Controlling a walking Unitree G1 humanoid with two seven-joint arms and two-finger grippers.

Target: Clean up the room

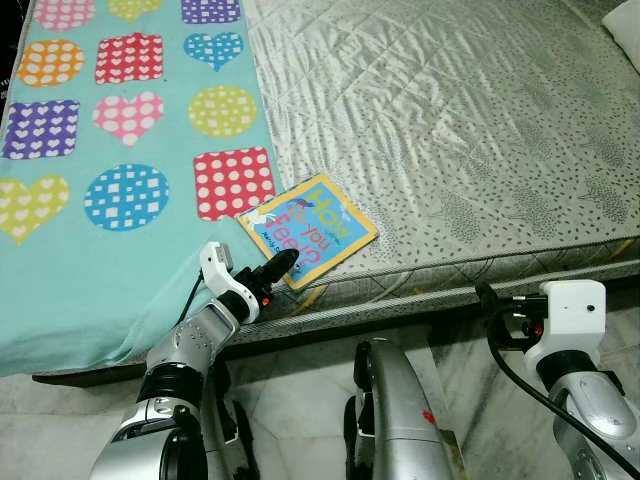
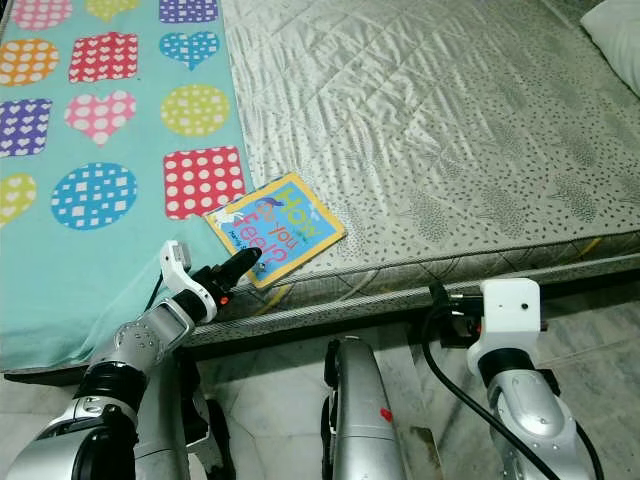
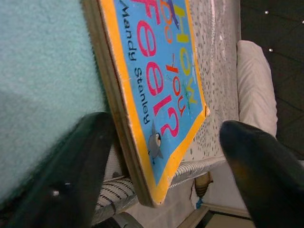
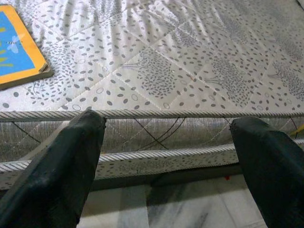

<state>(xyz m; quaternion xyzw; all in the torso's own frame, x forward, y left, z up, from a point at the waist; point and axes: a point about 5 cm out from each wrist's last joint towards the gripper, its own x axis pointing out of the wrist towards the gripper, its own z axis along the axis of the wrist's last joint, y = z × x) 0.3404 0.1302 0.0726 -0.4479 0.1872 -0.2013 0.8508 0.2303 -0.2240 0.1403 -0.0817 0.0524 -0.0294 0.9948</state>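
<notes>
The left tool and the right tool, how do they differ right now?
The left tool reaches up over the mattress edge, while the right tool is held higher, in front of the mattress side. The left tool's fingers straddle the near corner of the book; the right tool has nothing between its fingers. The left tool is beside the teal blanket; the right tool faces bare mattress. Both are open.

The book (image 1: 310, 231) lies on the mattress (image 1: 470, 150), right of the blanket (image 1: 110, 200).
</notes>
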